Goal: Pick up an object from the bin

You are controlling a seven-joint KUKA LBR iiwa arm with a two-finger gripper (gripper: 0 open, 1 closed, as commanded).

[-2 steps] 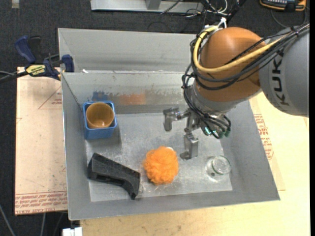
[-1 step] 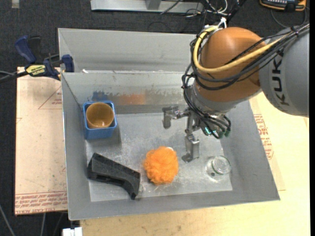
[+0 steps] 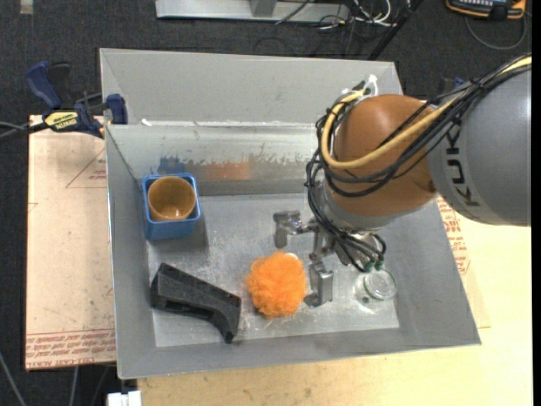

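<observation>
My gripper (image 3: 303,256) hangs low over the bin's front middle, under the orange cover. Its two metal fingers are spread apart: one tip (image 3: 286,226) sits toward the back, the other (image 3: 321,288) toward the front. A fluffy orange ball (image 3: 276,284) lies on the bin floor just left of the front finger, touching or nearly touching it. The ball is beside the gap, not between the fingers. A small clear round cap (image 3: 374,288) lies to the right of the front finger.
A blue square holder with a tan cup in it (image 3: 172,203) stands at the left, near the back wall. A black angled handle-shaped piece (image 3: 196,299) lies at the front left. The arm and its cables cover the bin's right back.
</observation>
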